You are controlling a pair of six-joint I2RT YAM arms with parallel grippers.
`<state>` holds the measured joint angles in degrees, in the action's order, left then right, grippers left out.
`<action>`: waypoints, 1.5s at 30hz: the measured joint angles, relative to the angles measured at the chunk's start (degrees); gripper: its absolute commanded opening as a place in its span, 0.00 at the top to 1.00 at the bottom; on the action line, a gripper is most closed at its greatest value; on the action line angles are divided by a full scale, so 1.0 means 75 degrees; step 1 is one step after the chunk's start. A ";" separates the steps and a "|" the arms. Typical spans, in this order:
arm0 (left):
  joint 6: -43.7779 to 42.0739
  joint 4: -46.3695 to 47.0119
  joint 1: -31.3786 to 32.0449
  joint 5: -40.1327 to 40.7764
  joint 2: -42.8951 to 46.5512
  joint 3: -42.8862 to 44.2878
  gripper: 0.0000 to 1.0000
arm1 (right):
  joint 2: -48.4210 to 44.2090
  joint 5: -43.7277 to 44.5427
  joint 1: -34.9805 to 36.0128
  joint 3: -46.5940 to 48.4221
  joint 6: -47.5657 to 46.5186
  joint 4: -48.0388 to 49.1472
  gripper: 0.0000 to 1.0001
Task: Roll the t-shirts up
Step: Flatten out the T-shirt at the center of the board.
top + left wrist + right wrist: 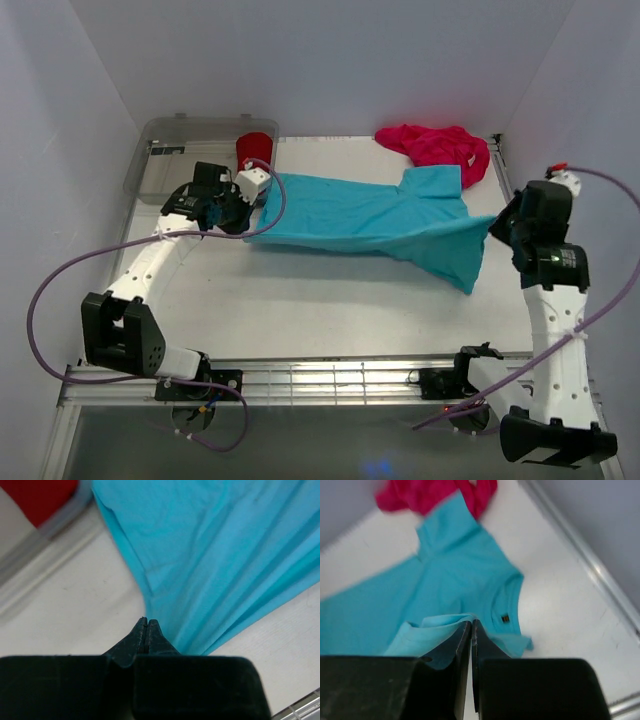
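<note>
Spreading step: blue shirt [350, 215] stretched over counter [330, 310]. Left fingers [134, 640] clamped on hem, right fingers [482, 642] on shoulder fold. Next, likely: lift it, stretched.

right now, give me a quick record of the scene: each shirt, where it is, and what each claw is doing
left claw: shut on the left end of the turquoise t-shirt
right claw: shut on a fold of the turquoise t-shirt near its collar
turquoise t-shirt: unrolled, stretched left to right across the table, collar end at the right
magenta t-shirt: crumpled at the far right, touching the turquoise sleeve
red t-shirt: bunched, seemingly inside the clear bin, far left
rolling: not yet begun
</note>
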<state>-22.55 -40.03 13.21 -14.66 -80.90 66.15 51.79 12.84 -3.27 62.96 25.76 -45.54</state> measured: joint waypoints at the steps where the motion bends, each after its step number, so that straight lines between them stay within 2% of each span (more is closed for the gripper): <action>1: 0.0020 -0.0125 0.0000 0.0044 0.0052 0.0300 1.00 | -0.0038 0.0178 0.0000 0.0691 -0.0119 0.0017 0.92; 4: 0.0050 -0.0475 0.0003 0.0152 0.0280 0.1373 1.00 | -0.0335 0.0664 0.0003 0.2445 -0.0443 0.0087 0.92; 9: 0.0035 -0.0889 0.0006 0.0391 0.0711 0.3077 1.00 | -0.1005 0.1338 0.0000 0.4051 -0.0886 -0.0047 0.92; 15: -0.0117 -0.1332 0.0012 0.0965 0.0702 0.4867 1.00 | -0.1070 0.1888 0.0149 0.5225 -0.1381 -0.0245 0.92; 20: -0.0216 -0.1376 0.0020 0.1358 0.0233 0.5913 1.00 | -0.0755 0.2127 0.0306 0.5613 -0.1810 -0.0073 0.92; 23: -0.0210 -0.1236 0.0020 0.1466 -0.0262 0.6167 1.00 | -0.0277 0.2168 0.0312 0.5423 -0.2124 0.0373 0.92; 26: -0.0160 -0.1119 0.0020 0.1504 -0.0965 0.6394 1.00 | 0.0761 0.2186 0.0323 0.5549 -0.2422 0.0664 0.92; 32: 0.0082 -0.0973 0.0017 0.1652 -0.2646 0.7411 1.00 | 0.3812 0.2192 0.0353 0.7353 -0.2728 0.0909 0.92; 35: 0.0207 -0.0778 0.0017 0.1953 -0.3255 0.8154 1.00 | 0.4902 0.2250 0.0356 0.8428 -0.2780 0.0874 0.92; 39: 0.0344 -0.0233 0.0017 0.2355 -0.3410 0.8577 1.00 | 0.5062 0.2334 0.0356 0.8851 -0.2914 0.1192 0.92; 45: 0.0420 0.0478 0.0023 0.2463 -0.3107 0.8469 1.00 | 0.4191 0.2582 0.0391 0.8749 -0.3130 0.1941 0.92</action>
<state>-19.40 -36.45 13.39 3.81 -104.20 129.67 83.22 32.21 -0.34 128.57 2.28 -30.98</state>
